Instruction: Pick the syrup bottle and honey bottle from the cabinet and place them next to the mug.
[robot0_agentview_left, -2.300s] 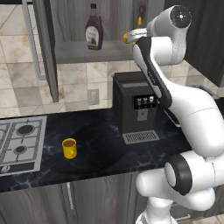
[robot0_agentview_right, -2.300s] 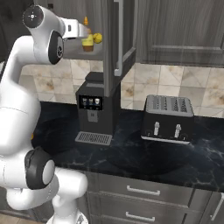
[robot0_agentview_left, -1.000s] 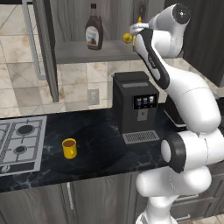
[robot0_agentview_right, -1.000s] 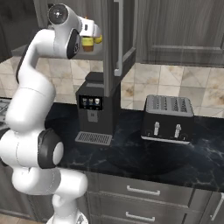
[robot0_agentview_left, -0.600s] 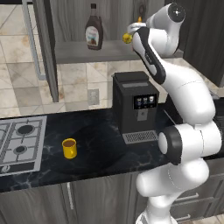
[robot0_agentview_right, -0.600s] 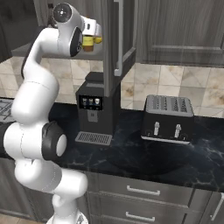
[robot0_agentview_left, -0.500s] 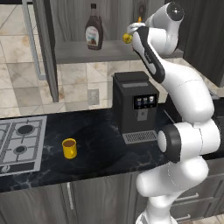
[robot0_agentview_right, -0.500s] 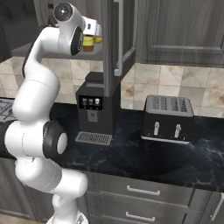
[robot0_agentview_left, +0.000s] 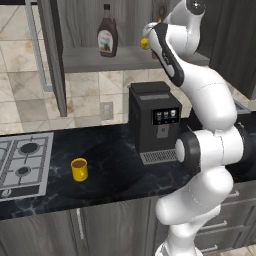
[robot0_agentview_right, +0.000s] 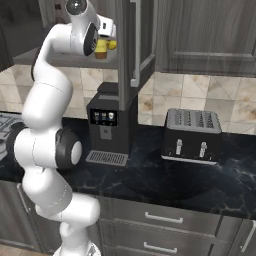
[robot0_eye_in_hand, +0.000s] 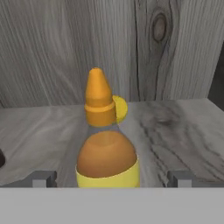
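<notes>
The slim amber-yellow honey bottle (robot0_eye_in_hand: 107, 148) with its orange pointed cap stands upright on the grey shelf board (robot0_agentview_left: 90, 57) of the cabinet. My gripper (robot0_eye_in_hand: 112, 178) is open, with one fingertip (robot0_eye_in_hand: 43, 178) on each side of the bottle's body and a gap on both sides. From the right base view the hand (robot0_agentview_right: 104, 36) is at the shelf's edge, just above the honey bottle (robot0_agentview_right: 101, 49). Further left on the shelf stands the dark brown syrup bottle (robot0_agentview_left: 106, 31). Down on the black counter sits the yellow mug (robot0_agentview_left: 79, 169).
A small yellow ball (robot0_eye_in_hand: 120, 108) lies just behind the honey bottle. Below the shelf stands a black coffee machine (robot0_agentview_left: 152, 120), with a toaster (robot0_agentview_right: 192, 135) to its right and a stove (robot0_agentview_left: 22, 160) on the left. The open cabinet door (robot0_agentview_right: 127, 45) hangs close to the hand.
The arm's upper links have swung and straightened while the hand stayed at the shelf by the honey bottle. The bottles, ball and mug have not moved.
</notes>
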